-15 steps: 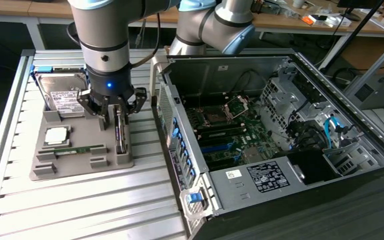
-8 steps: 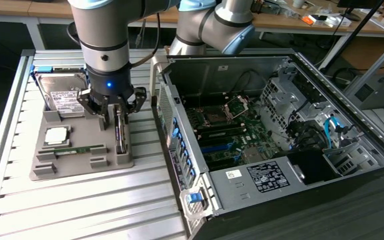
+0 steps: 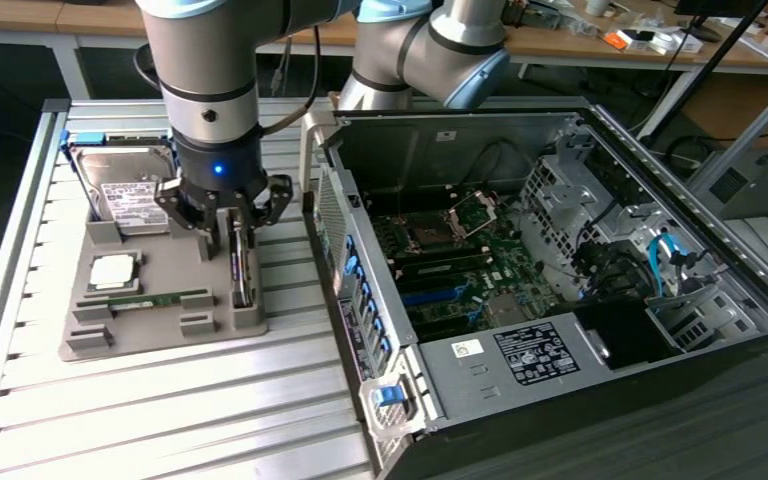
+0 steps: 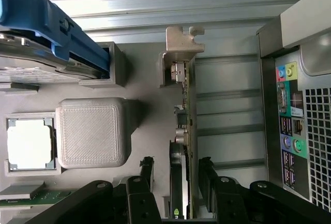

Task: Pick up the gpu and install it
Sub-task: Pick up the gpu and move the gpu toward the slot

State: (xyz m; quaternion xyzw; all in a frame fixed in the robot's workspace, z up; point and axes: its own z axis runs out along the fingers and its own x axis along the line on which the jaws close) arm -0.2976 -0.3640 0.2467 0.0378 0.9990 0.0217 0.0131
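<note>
Gpu on tray, beside computer case

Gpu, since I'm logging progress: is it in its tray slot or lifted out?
In: the gpu stands on edge in the grey tray, with the open fingers on either side.

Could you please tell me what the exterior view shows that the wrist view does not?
From the exterior view: the arm standing over the grey tray, and the inside of the open computer case with its motherboard.
From the wrist view: the coloured sockets on the case's back, and the metal bracket at one end of the graphics card.
Shared: the open gripper with a finger on each side of the graphics card, which stands on edge in the tray, plus the hard drive and the processor chip.
</note>
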